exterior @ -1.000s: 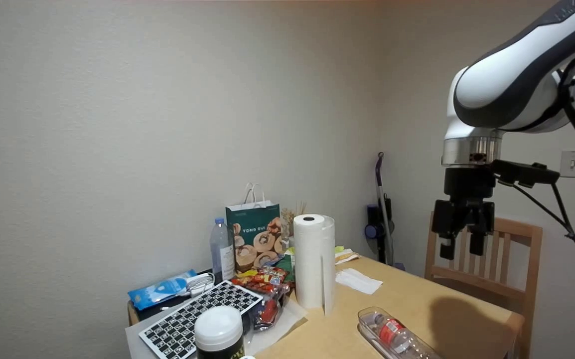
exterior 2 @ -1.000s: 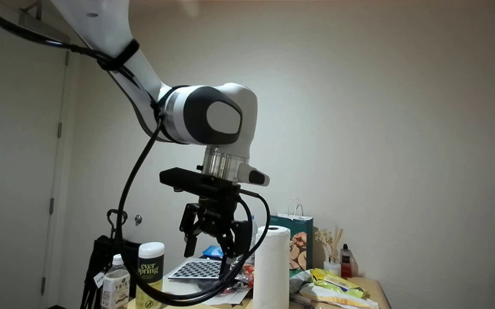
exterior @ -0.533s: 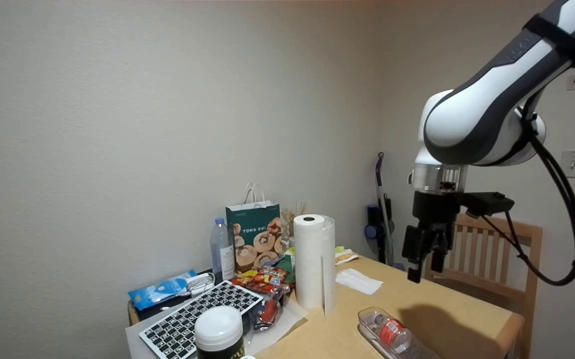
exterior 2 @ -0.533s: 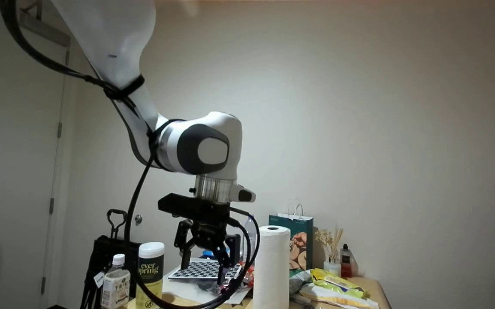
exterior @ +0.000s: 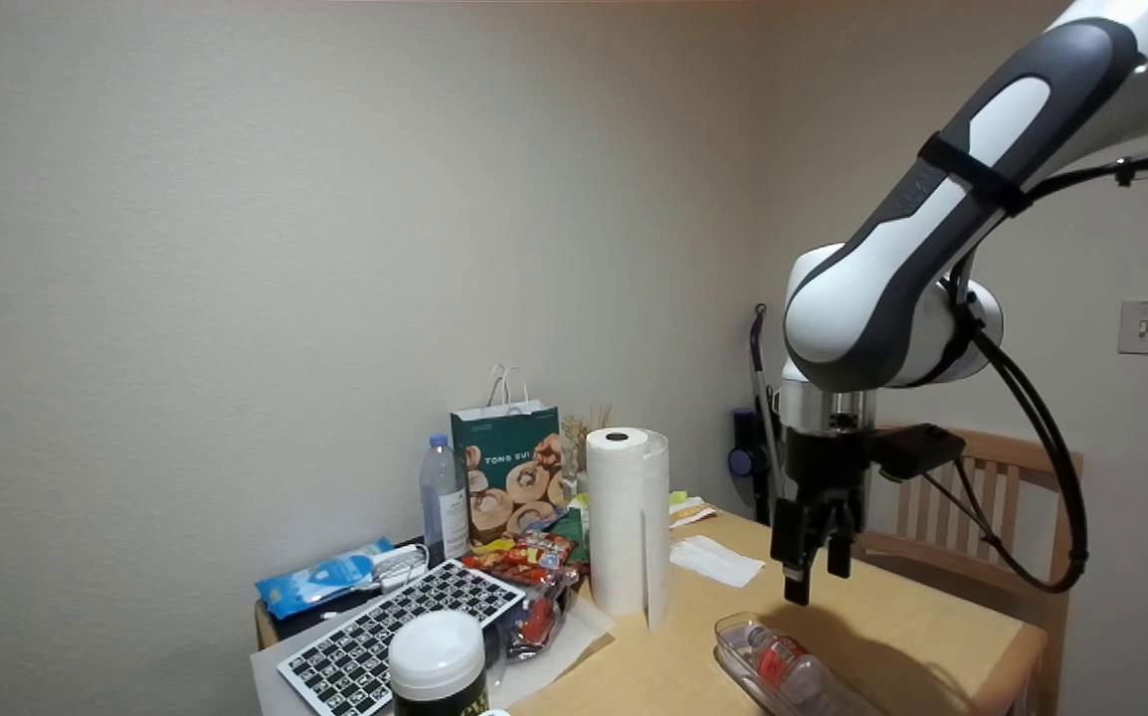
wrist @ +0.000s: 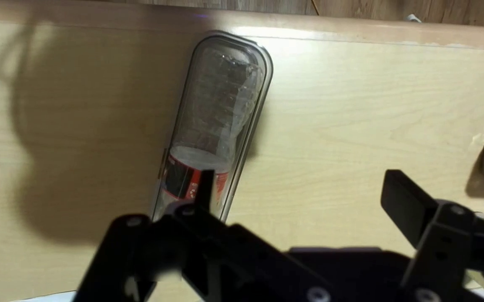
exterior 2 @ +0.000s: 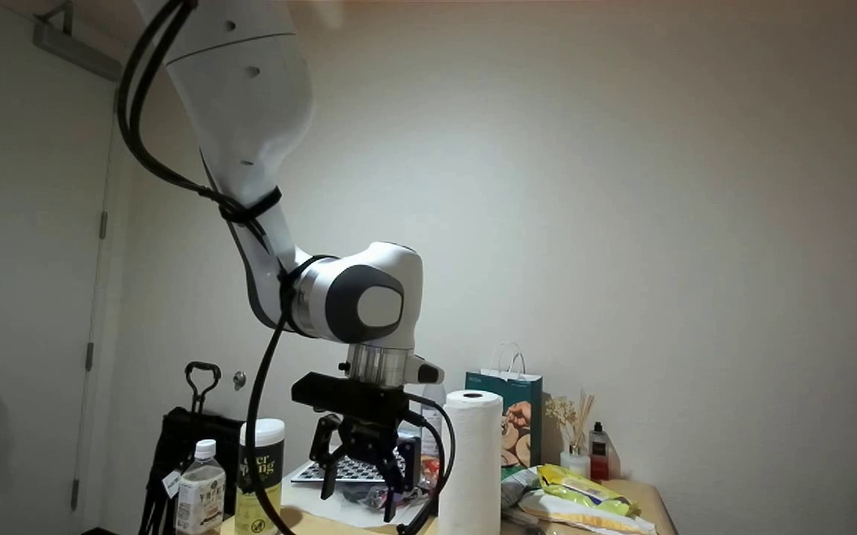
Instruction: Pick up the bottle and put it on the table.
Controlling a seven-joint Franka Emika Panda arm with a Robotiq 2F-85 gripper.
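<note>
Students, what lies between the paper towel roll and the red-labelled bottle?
From the paper towel roll: bare table, then the end of the clear container holding the red-labelled bottle, as an exterior view shows.

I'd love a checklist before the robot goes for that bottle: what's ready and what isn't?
1. Hand open: ok, fingers apart.
2. Hand empty: ok.
3. Bottle in the wrist view: ok, partly behind one finger.
4. Bottle between the fingers: not ok, mostly off to one side.
5. Hand down at the bottle: not ok, it hangs above the table.
6. Clear container holding the bottle uncovered: cannot tell.
</note>
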